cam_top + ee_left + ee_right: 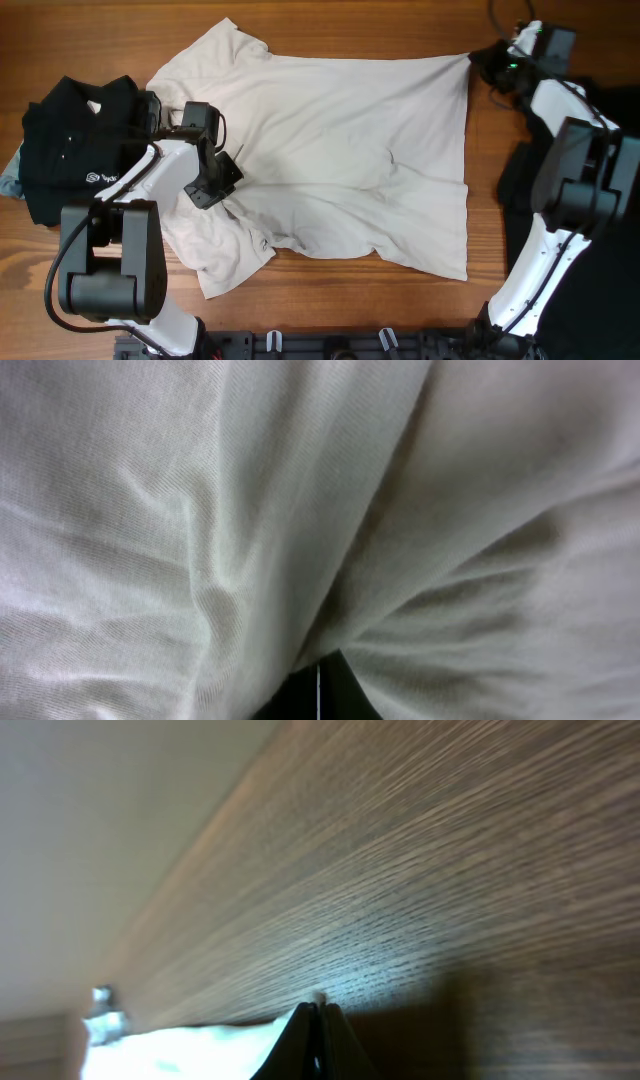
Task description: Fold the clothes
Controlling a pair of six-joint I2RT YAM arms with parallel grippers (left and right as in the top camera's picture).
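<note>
Two grippers are on the cloth. The right gripper (492, 66), upper right of the overhead frame, has its fingers pressed together with no gap. In its wrist view a white edge runs straight into them, so it appears to pinch the hem corner of the cream T-shirt (340, 150). The left gripper (212, 182), centre left, sits on the shirt near the lower sleeve. Fabric fills its wrist view, with creases converging on the dark fingertips, so it looks closed on a pinch of cloth. The shirt lies spread but wrinkled across the middle of the counter (350, 305), with a black logo garment (75, 140) just beside it at far left. The step in hand looks like flattening before the first fold. Next, both arms would need to draw apart gently without dragging the black garment.
</note>
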